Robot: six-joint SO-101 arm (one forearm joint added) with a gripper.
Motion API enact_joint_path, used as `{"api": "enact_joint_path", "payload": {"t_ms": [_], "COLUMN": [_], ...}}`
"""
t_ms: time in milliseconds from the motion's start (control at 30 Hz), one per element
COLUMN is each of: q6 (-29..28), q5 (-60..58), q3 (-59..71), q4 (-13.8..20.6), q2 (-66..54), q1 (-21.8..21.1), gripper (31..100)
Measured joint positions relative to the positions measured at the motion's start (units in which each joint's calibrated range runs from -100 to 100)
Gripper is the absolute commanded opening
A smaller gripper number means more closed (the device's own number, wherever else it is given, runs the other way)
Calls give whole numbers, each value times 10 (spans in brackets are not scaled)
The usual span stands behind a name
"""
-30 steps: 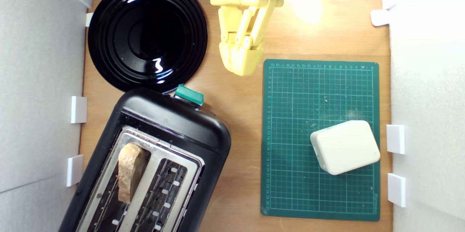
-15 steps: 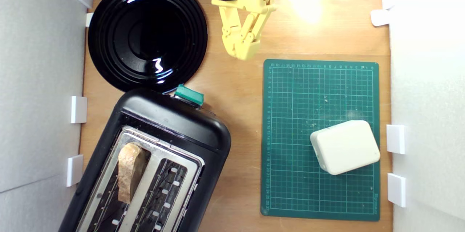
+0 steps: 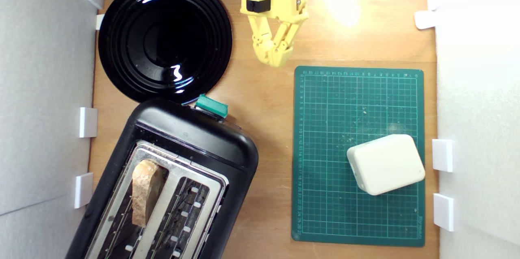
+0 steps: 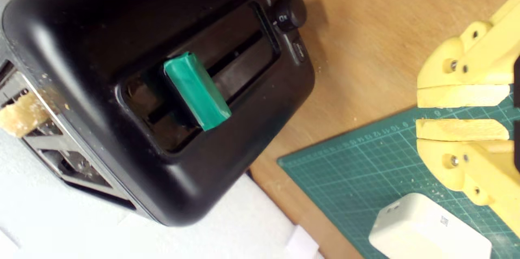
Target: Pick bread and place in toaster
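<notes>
Black toaster (image 3: 195, 137) with green lever (image 3: 211, 106), glossy black plate (image 3: 164, 37), green gridded mat (image 3: 357, 100).

Bread (image 3: 143, 191) in toaster (image 3: 191, 139) slot nearer exterior view's left. Plate (image 3: 164, 37) behind toaster. Cutting mat (image 3: 325, 194) on exterior view's right, white block (image 3: 386, 164) on it. Gripper (image 3: 274, 61) between plate and mat.
</notes>
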Motion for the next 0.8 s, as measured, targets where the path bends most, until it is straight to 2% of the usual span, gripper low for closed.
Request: {"api": "enact_joint_path", "payload": {"t_ms": [533, 600, 667, 800], "q6": [3, 3, 3, 3], "q5": [-31, -34, -36, -39], "q3": [102, 106, 126, 141], "q4": [-18, -18, -18, -18], "q2": [-18, -18, -18, -18], "q1": [-5, -14, -40, -33], "gripper": [508, 508, 508, 508]}}
